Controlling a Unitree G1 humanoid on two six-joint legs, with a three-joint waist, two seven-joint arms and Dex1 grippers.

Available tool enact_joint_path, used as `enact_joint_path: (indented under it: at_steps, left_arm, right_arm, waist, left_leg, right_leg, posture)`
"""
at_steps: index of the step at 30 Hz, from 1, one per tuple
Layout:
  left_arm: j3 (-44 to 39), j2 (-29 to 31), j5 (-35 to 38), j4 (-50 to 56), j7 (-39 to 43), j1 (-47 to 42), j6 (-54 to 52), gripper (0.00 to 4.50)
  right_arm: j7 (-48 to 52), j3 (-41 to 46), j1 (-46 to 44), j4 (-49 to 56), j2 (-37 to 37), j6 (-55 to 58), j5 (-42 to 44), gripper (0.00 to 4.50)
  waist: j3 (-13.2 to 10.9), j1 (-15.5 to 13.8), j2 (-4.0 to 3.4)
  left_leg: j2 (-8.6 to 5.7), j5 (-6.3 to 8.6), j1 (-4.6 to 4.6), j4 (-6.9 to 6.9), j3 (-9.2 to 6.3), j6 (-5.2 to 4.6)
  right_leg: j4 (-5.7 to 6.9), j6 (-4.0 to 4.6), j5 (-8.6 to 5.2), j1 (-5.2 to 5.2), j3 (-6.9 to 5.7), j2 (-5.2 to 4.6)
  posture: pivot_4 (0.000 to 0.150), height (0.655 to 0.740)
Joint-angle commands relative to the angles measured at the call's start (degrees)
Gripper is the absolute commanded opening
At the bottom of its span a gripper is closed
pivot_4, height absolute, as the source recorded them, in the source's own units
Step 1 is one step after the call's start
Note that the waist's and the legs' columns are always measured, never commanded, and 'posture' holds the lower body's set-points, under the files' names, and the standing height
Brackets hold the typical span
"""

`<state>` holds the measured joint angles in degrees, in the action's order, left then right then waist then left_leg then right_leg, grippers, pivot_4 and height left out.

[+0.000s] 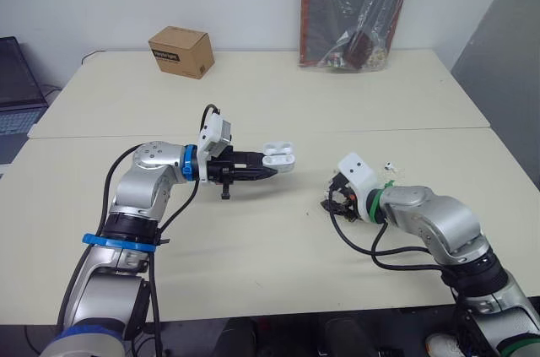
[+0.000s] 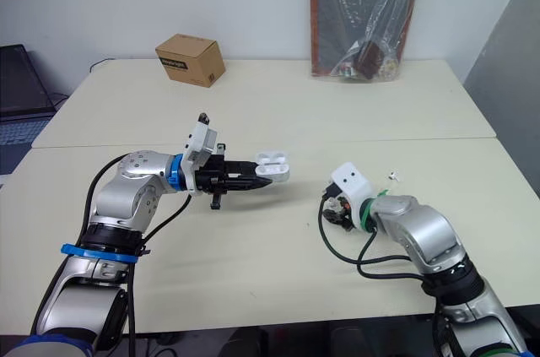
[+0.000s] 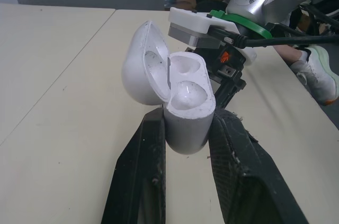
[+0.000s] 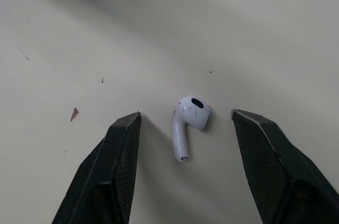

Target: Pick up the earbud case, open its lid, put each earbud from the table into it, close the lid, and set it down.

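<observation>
Head view: left pincer (image 1: pixel 268 168) clamps the case (image 1: pixel 279 156) above the table (image 1: pixel 253 239), at nine o'clock from the right pincer (image 1: pixel 331 202). Left wrist: lid (image 3: pixel 140 65) open. Right wrist: pincer spread wide, straddling an earbud (image 4: pixel 190 114) on the table.

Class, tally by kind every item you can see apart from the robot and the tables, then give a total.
earbud case: 1
earbud: 1
small white item, too small to name: 1
cardboard box: 1
plastic bag: 1
laptop: 1
Total: 6
</observation>
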<state>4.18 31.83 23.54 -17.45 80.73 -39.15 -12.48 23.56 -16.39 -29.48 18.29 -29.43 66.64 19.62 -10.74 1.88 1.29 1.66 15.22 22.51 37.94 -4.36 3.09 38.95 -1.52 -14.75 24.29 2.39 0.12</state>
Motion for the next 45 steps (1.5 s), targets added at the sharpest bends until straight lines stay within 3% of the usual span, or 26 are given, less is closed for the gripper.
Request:
enact_joint_path:
  at_steps: [1, 2, 5, 9, 14, 17, 20, 23, 27, 32, 45]
  left_arm:
    - [-1.3, 0.6, 0.7, 2.1, 0.4, -0.4, 0.8, 0.78]
    - [-1.3, 0.6, 0.7, 2.1, 0.4, -0.4, 0.8, 0.78]
    - [-1.3, 0.6, 0.8, 2.6, 0.2, -0.2, 0.7, 0.78]
    - [-1.3, 0.6, 0.8, 2.6, 0.2, -0.1, 0.8, 0.78]
    - [-1.3, 0.4, 0.8, 2.6, 0.1, -0.2, 0.8, 0.78]
    - [-1.3, 0.3, 0.9, 3.0, -0.1, -0.2, 0.6, 0.78]
    - [-1.3, 0.3, 1.0, 3.3, -0.1, 0.0, 0.5, 0.78]
    - [-1.3, 0.4, 1.1, 3.7, -0.1, 0.2, 0.2, 0.78]
    - [-1.1, 0.3, 1.1, 3.6, 0.0, 0.1, 0.1, 0.78]
    - [-0.9, -0.3, 1.3, 4.2, -0.4, 0.1, -0.1, 0.78]
    - [-1.2, -0.2, 1.3, 5.3, -0.5, 0.9, -0.3, 0.78]
  right_arm:
    - [0.2, 0.4, 0.0, 1.4, 0.3, -0.6, -0.6, 2.79]
    - [0.4, 0.4, 0.0, 1.3, 0.4, -0.6, -0.7, 2.79]
    - [0.7, 0.4, 0.1, 1.4, 0.2, -0.7, -1.1, 2.24]
    - [1.2, 0.5, 0.2, 1.6, -0.4, -0.5, -1.1, 0.83]
    - [1.8, 0.5, 0.1, 1.2, -1.0, -0.5, -1.4, 0.83]
    - [1.8, 0.7, 0.0, 1.2, -1.0, -0.6, -1.4, 0.45]
    - [3.3, -0.2, -0.2, 1.3, -2.3, -0.9, -1.3, 0.45]
    - [7.8, -1.7, -0.4, 1.8, -6.8, -3.7, -1.5, 0.45]
    - [23.5, -5.3, -0.1, 1.7, -21.0, -14.2, -2.7, 0.45]
    - [39.3, -8.9, 3.0, -2.2, -32.4, -28.6, -6.5, 0.45]
    - [50.8, -11.9, 2.7, -14.2, -32.2, -45.6, -19.2, 0.45]
  waist:
    - [0.0, 0.0, 0.00]
    - [0.0, 0.0, 0.00]
    - [0.0, 0.0, 0.00]
    - [0.0, 0.0, 0.00]
    - [0.0, 0.0, 0.00]
    - [0.0, 0.0, 0.00]
    - [0.0, 0.0, 0.00]
    - [0.0, 0.0, 0.00]
    - [0.0, -0.2, -0.01]
    - [0.0, 0.0, -0.01]
    - [0.0, -0.2, 0.00]
  left_leg:
    - [0.00, 0.00, 0.00, 0.00, 0.00, 0.00]
    - [0.00, 0.00, 0.00, 0.00, 0.00, 0.00]
    - [0.00, 0.00, 0.00, 0.00, 0.00, 0.00]
    - [0.00, 0.00, 0.00, 0.00, 0.00, 0.00]
    - [0.00, 0.00, 0.00, 0.00, 0.00, 0.00]
    - [0.00, 0.00, 0.00, 0.00, 0.00, 0.00]
    - [0.00, 0.00, 0.00, 0.00, 0.00, 0.00]
    - [0.00, 0.00, 0.01, 0.01, 0.00, 0.00]
    - [-0.02, 0.00, 0.01, 0.02, 0.00, 0.00]
    - [0.00, 0.00, -0.05, 0.00, 0.01, 0.00]
    - [-0.01, 0.00, -0.42, 0.04, 0.08, 0.01]
  right_leg:
    - [0.00, 0.00, 0.00, 0.00, 0.00, 0.00]
    - [0.00, 0.00, 0.00, 0.00, 0.00, 0.00]
    - [0.00, 0.00, 0.00, 0.00, 0.00, 0.00]
    - [0.00, 0.00, 0.00, 0.00, 0.00, 0.00]
    - [0.00, 0.00, 0.00, 0.00, 0.00, 0.00]
    - [0.00, 0.00, 0.00, 0.00, 0.00, 0.00]
    - [0.00, 0.00, 0.00, 0.00, 0.00, 0.00]
    - [-0.01, 0.00, 0.00, -0.01, 0.00, 0.00]
    - [-0.06, -0.07, -0.04, -0.03, -0.02, -0.02]
    - [-0.10, -0.25, -0.15, -0.08, -0.02, -0.01]
    - [-0.09, -0.28, -0.16, -0.41, 0.05, -0.03]
  posture:
    - [0.150, 0.7400]
    - [0.150, 0.7400]
    - [0.150, 0.7400]
    - [0.150, 0.7400]
    - [0.150, 0.7400]
    - [0.150, 0.7400]
    - [0.150, 0.7400]
    - [0.150, 0.7400]
    - [0.150, 0.7400]
    - [0.150, 0.7400]
    - [0.150, 0.7400]
